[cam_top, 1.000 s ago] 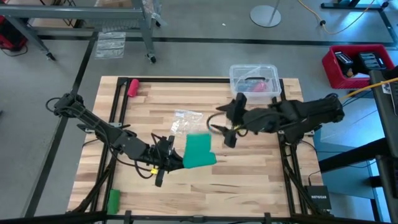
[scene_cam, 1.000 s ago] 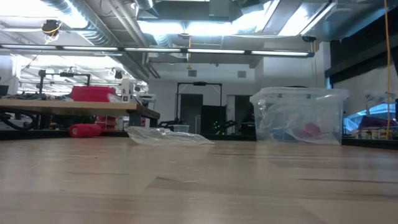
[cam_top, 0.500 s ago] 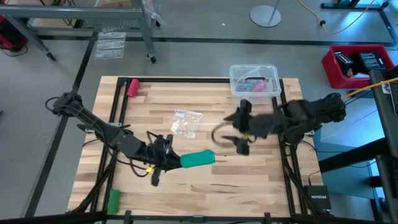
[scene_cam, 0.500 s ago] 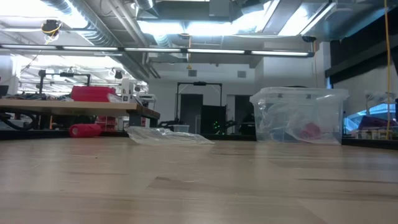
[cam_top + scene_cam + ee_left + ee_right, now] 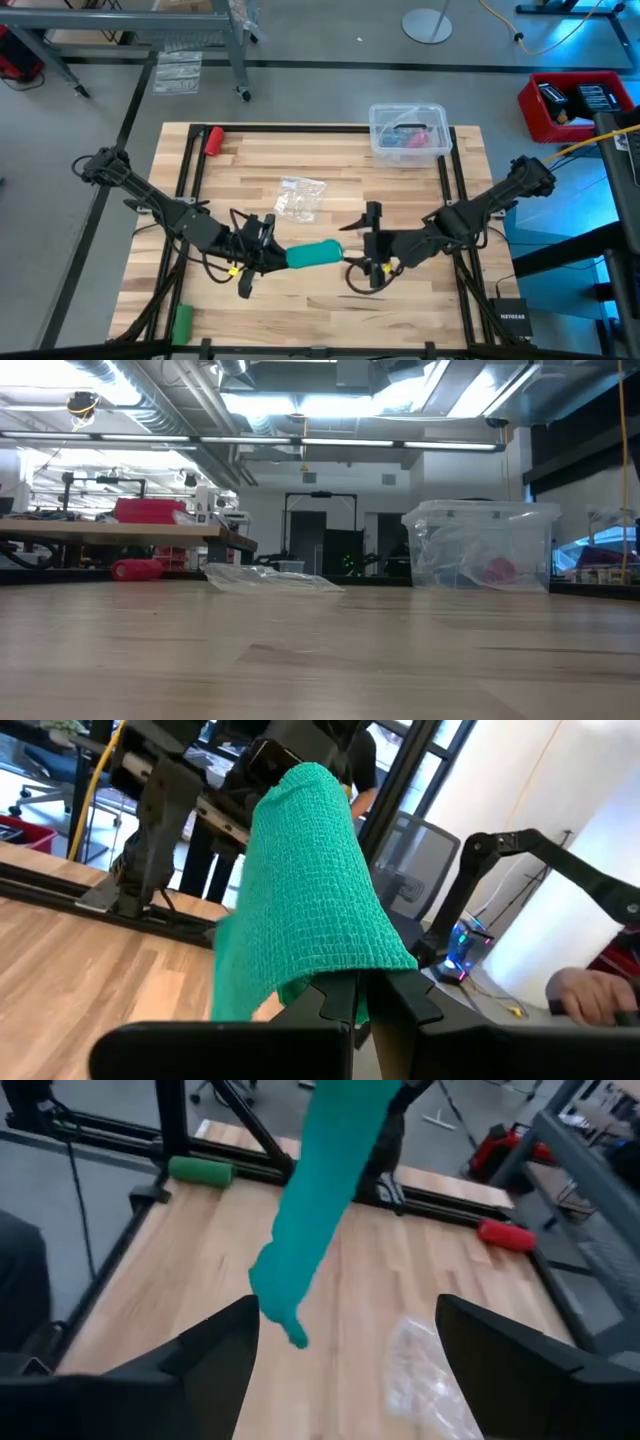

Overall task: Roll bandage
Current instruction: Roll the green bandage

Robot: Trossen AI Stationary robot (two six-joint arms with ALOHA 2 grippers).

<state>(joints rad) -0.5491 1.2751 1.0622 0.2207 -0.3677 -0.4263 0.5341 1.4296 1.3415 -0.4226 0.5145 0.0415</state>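
The bandage is held out near the middle of the table, between the two grippers — the left gripper at its left end, the right gripper just to its right. A plastic bag is seen behind the bandage, a clear bin at the far right corner, one roll at the far left corner and another roll at the near left edge.
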